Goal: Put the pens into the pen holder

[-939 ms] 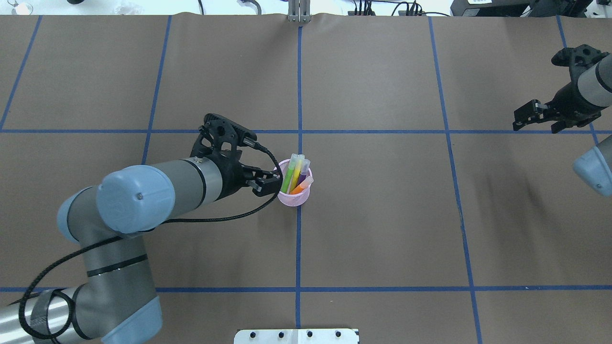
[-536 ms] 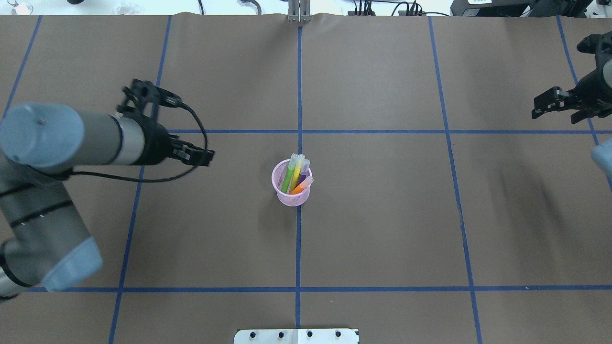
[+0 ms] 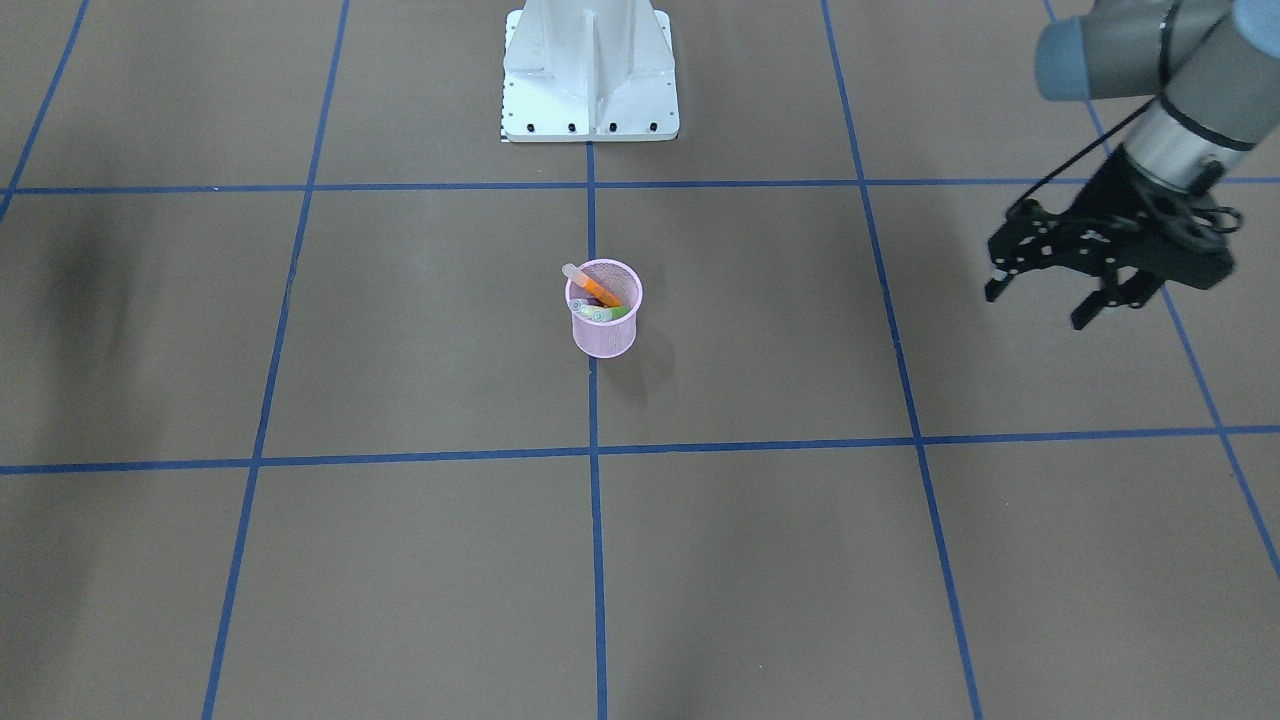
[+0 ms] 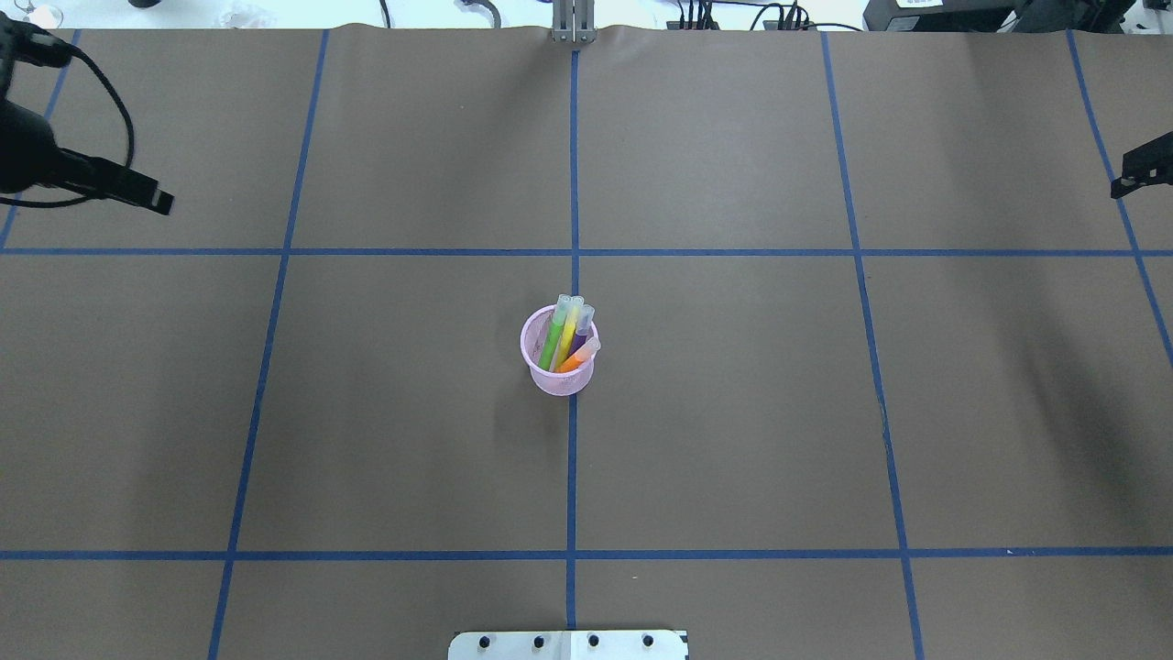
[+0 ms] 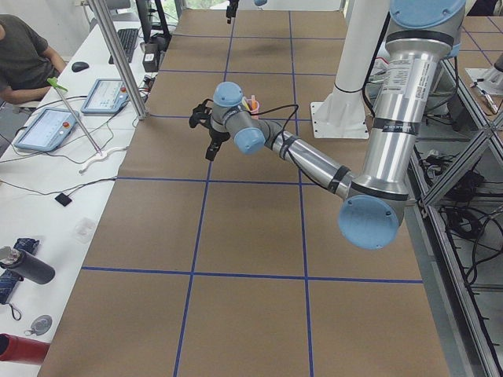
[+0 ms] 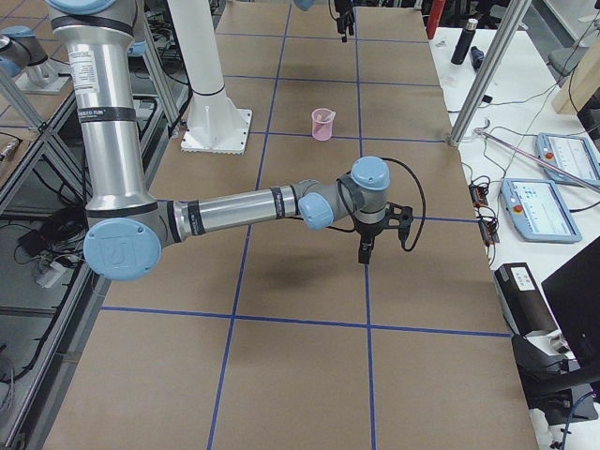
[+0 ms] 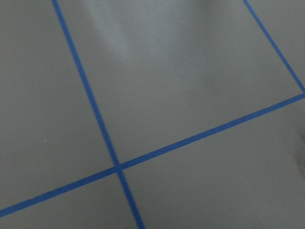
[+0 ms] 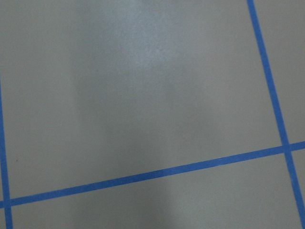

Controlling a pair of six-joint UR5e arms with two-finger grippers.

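Note:
The pink mesh pen holder (image 4: pixel 561 378) stands upright at the table's middle, on the central blue line. It holds the green pen (image 4: pixel 552 341), the yellow pen (image 4: pixel 569 330), the purple pen (image 4: pixel 582 332) and the orange pen (image 4: pixel 579 356), cap ends up. The holder also shows in the front view (image 3: pixel 604 335). My left gripper (image 3: pixel 1040 305) is open and empty, far to the holder's left and above the table; it also shows in the overhead view (image 4: pixel 147 194). Of my right gripper (image 4: pixel 1141 170) only one finger shows at the overhead view's right edge; the gripper is open.
The robot's white base plate (image 3: pixel 590 100) stands at the near table edge. Blue tape lines (image 4: pixel 573 183) grid the brown table cover. Both wrist views show only bare cover and tape. A side bench with tablets (image 5: pixel 47 126) and a seated person (image 5: pixel 23 55) runs along the far edge.
My left gripper has drawn back from beside the holder to the far left rear. My right gripper has moved further right, nearly out of the overhead view. The holder and pens have not moved.

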